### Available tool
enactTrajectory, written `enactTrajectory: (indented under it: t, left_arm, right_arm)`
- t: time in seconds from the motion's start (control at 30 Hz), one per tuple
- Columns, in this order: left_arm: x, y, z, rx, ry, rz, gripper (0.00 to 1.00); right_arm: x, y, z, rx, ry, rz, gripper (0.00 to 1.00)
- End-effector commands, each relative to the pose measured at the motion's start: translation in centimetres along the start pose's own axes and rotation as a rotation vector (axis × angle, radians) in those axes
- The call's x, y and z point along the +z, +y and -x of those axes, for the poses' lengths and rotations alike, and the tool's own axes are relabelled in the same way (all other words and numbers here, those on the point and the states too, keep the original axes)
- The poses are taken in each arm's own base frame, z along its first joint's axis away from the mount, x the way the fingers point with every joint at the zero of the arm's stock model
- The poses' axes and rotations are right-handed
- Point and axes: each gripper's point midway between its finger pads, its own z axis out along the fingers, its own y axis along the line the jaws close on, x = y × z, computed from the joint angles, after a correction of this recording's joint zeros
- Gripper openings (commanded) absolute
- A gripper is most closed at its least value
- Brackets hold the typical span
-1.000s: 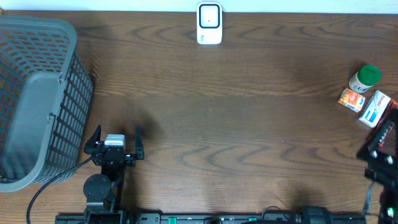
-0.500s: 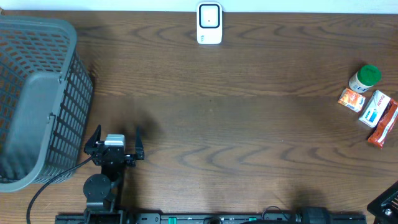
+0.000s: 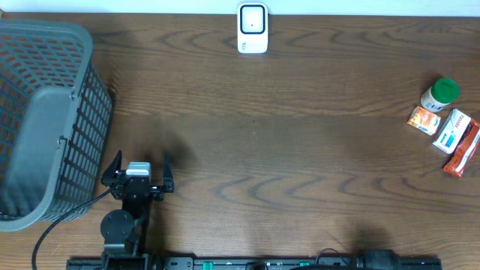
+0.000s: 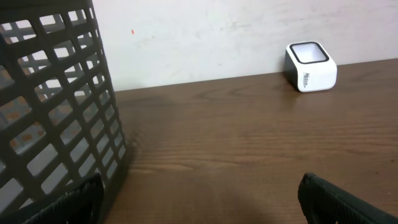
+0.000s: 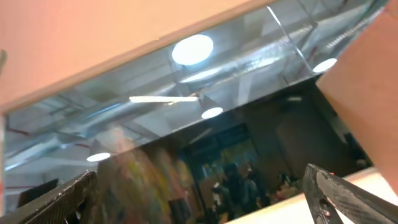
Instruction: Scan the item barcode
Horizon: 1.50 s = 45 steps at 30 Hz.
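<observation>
A white barcode scanner [image 3: 253,28] stands at the table's far edge, and the left wrist view shows this scanner [image 4: 310,66] to the upper right. The items lie at the far right: a green-lidded bottle [image 3: 439,94], an orange packet [image 3: 424,120], a white and blue box [image 3: 454,130] and a red packet [image 3: 463,149]. My left gripper [image 3: 142,160] sits open and empty at the near left, beside the basket; its wrist view shows the left gripper [image 4: 200,202] with bare table between the fingers. My right gripper [image 5: 202,196] is out of the overhead view, open, empty, and pointed up at ceiling lights.
A tall grey mesh basket [image 3: 45,120] fills the left side, and the basket wall [image 4: 56,106] stands close to my left finger. A pale wall runs behind the table's far edge.
The right arm, at the right edge by the red packet a second ago, has swung off the overhead view at the lower right. The left arm has not moved.
</observation>
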Motion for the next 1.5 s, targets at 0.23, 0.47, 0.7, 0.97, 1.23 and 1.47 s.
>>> enactTrajectory:
  t: [0.23, 0.47, 0.7, 0.97, 1.23, 1.47]
  left_arm:
    - [0.0, 0.0, -1.4, 0.01, 0.048, 0.0, 0.99]
    - [0.0, -0.1, -1.4, 0.009, 0.048, -0.001, 0.99]
    - [0.0, -0.1, -1.4, 0.01, 0.048, -0.001, 0.99]
    - [0.0, -0.1, -1.4, 0.01, 0.048, -0.001, 0.99]
    - [0.0, -0.1, -1.4, 0.01, 0.048, -0.001, 0.99]
    - [0.0, -0.1, -1.4, 0.009, 0.048, -0.001, 0.99]
  right_arm:
    - [-0.1, -0.5, -2.6, -0.275, 0.111, 0.017, 0.99]
    - [-0.4, -0.7, -7.7, -0.546, 0.279, 0.114, 0.99]
    - [0.1, -2.9, -16.9, -0.567, 0.435, 0.176, 0.99]
    - [-1.1, -6.4, -26.2, -0.557, 0.571, 0.182, 0.99]
    - [-3.4, -9.4, -33.0, -0.518, 0.657, 0.159, 0.99]
    - [-6.7, -12.4, -38.5, -0.486, 0.753, 0.116, 0.99]
